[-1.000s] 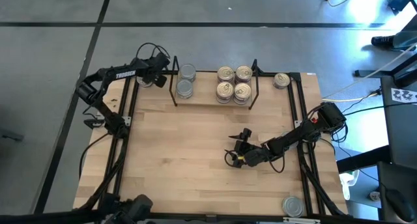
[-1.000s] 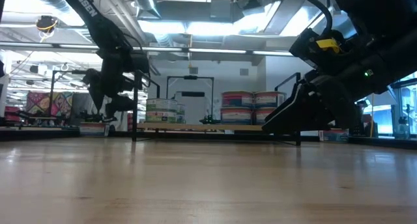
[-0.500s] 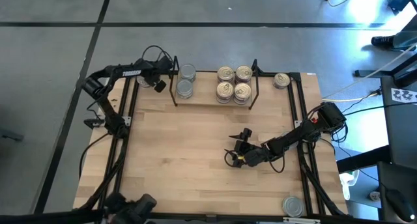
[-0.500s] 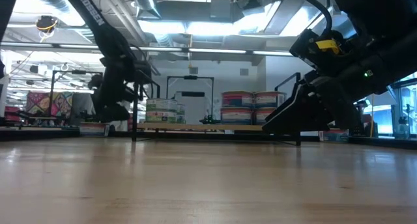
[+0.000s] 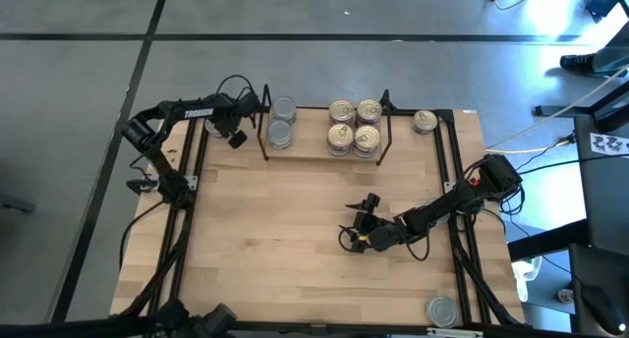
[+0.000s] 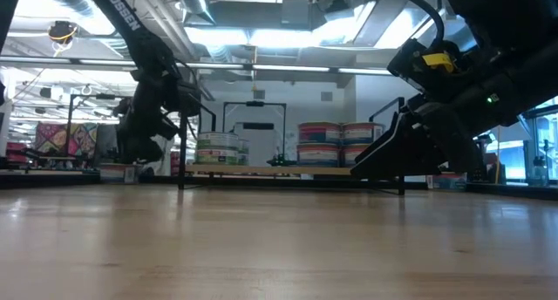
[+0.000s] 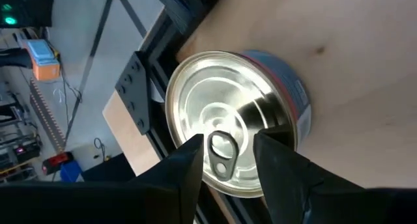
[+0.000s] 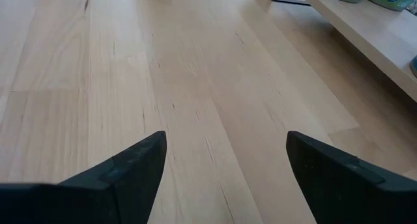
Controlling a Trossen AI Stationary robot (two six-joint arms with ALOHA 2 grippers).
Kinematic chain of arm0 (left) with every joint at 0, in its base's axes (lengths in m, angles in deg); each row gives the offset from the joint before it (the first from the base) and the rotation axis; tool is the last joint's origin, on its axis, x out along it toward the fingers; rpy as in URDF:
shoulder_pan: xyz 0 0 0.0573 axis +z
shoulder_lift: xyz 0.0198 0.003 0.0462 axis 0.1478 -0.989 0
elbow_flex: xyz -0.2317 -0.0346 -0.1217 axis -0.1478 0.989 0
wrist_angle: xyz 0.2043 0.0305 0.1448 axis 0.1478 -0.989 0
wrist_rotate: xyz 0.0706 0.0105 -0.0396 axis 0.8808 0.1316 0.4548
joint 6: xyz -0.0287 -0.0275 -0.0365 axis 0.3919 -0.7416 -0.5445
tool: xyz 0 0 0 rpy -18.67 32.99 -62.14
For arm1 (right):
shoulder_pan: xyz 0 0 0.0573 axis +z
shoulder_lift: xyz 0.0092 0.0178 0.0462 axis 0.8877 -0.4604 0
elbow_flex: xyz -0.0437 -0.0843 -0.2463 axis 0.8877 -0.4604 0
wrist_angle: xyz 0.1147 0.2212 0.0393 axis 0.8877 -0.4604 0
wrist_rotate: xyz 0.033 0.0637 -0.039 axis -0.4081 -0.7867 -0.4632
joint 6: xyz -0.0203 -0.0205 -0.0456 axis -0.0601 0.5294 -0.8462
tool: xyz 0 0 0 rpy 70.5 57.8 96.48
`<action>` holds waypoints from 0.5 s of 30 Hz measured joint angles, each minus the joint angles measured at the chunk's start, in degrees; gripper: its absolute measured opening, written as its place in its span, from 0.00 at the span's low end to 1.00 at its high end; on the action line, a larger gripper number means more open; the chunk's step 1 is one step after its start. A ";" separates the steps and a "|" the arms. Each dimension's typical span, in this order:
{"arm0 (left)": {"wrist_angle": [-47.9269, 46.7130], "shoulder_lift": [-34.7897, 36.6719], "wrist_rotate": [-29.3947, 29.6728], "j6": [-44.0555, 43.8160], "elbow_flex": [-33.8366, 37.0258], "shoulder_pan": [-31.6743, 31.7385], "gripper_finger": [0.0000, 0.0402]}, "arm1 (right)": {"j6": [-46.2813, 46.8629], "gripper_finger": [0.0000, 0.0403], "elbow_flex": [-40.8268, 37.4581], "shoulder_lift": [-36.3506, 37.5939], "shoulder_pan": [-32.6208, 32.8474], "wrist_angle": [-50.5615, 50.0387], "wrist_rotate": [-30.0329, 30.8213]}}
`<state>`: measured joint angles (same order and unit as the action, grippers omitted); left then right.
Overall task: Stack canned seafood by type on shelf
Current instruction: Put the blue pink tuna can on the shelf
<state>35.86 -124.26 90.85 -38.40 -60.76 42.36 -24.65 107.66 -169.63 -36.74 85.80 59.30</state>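
- Showing the table from above: the shelf stands at the middle of the far edge, its wooden board framed by black wire side loops.
- On the shelf's left end, two silver-topped tins sit one behind the other; on its right end, four gold-lidded tins form a square block. In the low view both groups appear as stacks more than one tin high.
- A single gold-lidded tin rests on the table near the far right corner, just outside the shelf's right loop; a silver-topped tin lies at the near right corner.
- Left gripper: positioned at the far left corner, just outside the shelf's left loop. Its wrist view shows a pull-ring tin lying at the table's edge beside the black frame rail, with the two dark fingers partly apart, their tips overlapping the lid on either side of the ring; whether they grip the tin cannot be told.
- Right gripper: low over the bare table, right of centre and well apart from the shelf, its fingers spread wide with only wood between them.
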 joint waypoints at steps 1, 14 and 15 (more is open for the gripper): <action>-0.38 0.00 -0.37 -0.02 0.00 -0.29 0.34 | 0.00 0.78 0.01 0.00 0.01 0.01 0.00; -14.03 -0.11 -2.89 -5.49 0.22 -6.61 0.34 | 0.00 0.78 0.01 0.00 0.01 0.03 0.00; -14.83 -0.11 -2.99 -6.15 0.24 -7.09 0.34 | 0.00 0.78 -0.01 0.00 0.00 0.02 0.00</action>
<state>21.04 -124.37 87.86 -44.55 -60.52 35.26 -24.65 107.65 -169.63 -36.74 85.83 59.30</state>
